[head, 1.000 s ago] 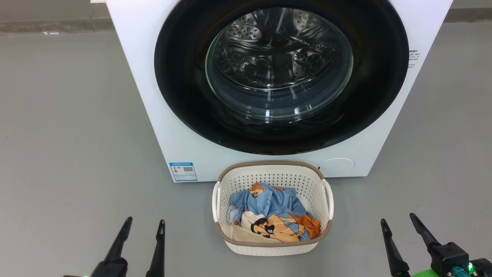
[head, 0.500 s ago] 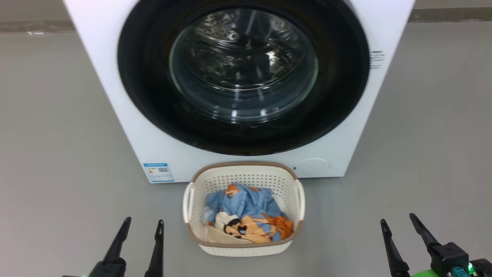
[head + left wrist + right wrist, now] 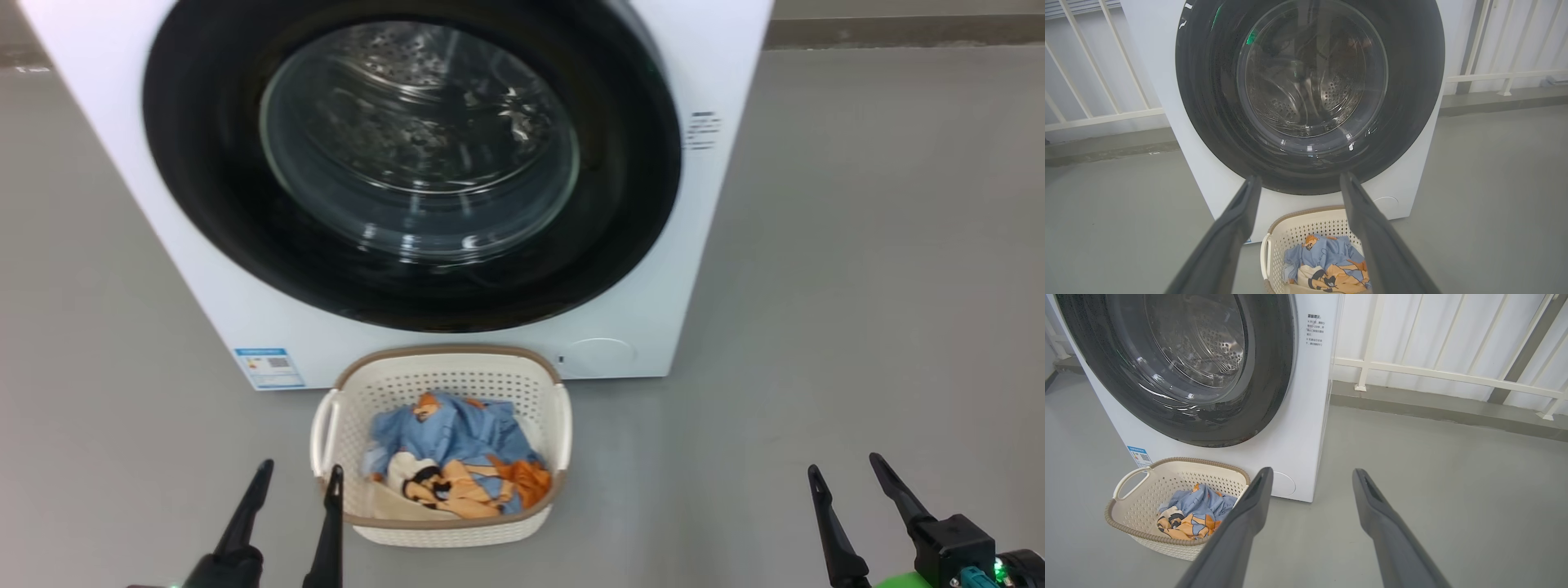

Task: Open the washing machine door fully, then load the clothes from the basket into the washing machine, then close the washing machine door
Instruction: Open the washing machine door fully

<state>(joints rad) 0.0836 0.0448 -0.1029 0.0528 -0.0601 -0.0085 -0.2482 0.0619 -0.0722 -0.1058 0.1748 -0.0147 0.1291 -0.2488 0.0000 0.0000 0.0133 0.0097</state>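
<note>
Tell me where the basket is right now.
In the head view the basket sits on the floor left of centre, directly before the washing machine, clothes inside; the left gripper has its fingertips in the air, well short of the basket.

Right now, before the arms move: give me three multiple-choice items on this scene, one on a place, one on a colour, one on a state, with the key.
1. Where is the basket?
A) on the floor in front of the washing machine
B) on top of it
C) on a shelf

2. What colour is the band round the basket's rim?
A) blue
B) brown
C) black

3. How is the door?
A) wide open
B) half open
C) shut

Key:
1 A: it stands on the grey floor just below the door, with the clothes inside.
2 B: a brown woven-look band tops the cream wall.
3 C: the door lies flush with the white front in the head and wrist views.
</note>
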